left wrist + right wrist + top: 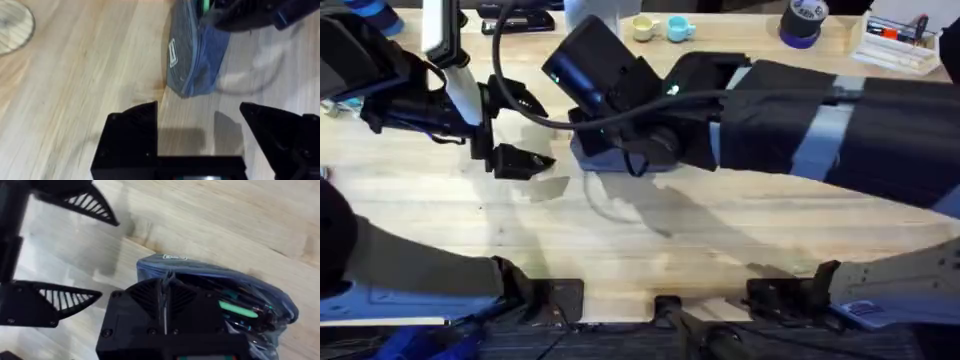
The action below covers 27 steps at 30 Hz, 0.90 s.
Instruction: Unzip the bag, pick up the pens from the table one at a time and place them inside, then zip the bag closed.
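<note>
The grey-blue bag (pixel 588 157) lies on the table (pixel 740 230) near the middle. In the right wrist view the bag (pixel 210 272) gapes open along its zipper, with pens (pixel 238 311) inside, one of them bright green. My right gripper (pixel 162 292) reaches across from the right and sits on the bag's left end, its fingers pressed together on the zipper pull. My left gripper (pixel 523 130) hangs open just left of the bag and holds nothing. In its own wrist view the left gripper (pixel 200 130) is a short way from the bag (pixel 192 60).
Along the far edge stand two small cups (pixel 660 28), a dark tape roll (pixel 803 20), a white organiser (pixel 895 40) and a black stapler (pixel 520 18). Bare wood stretches in front of the bag toward the arm bases.
</note>
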Each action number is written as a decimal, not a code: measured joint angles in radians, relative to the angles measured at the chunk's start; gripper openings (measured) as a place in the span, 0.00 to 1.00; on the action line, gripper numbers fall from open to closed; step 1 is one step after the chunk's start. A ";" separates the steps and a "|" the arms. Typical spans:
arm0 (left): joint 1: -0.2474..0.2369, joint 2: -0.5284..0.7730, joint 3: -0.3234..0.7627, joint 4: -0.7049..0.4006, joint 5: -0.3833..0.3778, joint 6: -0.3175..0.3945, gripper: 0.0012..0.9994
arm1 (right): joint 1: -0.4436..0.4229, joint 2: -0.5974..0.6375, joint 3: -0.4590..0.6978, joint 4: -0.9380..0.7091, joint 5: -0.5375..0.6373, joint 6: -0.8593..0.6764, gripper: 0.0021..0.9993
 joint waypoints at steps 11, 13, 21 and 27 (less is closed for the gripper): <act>-0.129 0.002 0.000 0.001 0.058 0.000 0.99 | 0.000 -0.001 0.000 -0.002 -0.017 -0.049 0.03; -0.145 0.014 0.000 0.004 0.065 0.000 0.99 | 0.000 -0.001 0.000 -0.002 -0.017 -0.050 0.03; -0.168 0.145 0.000 0.030 0.130 0.000 0.99 | 0.000 -0.001 0.000 -0.002 -0.019 -0.050 0.03; -0.180 0.208 0.000 0.036 0.199 0.000 0.54 | -0.007 -0.001 0.000 0.000 -0.020 -0.050 0.03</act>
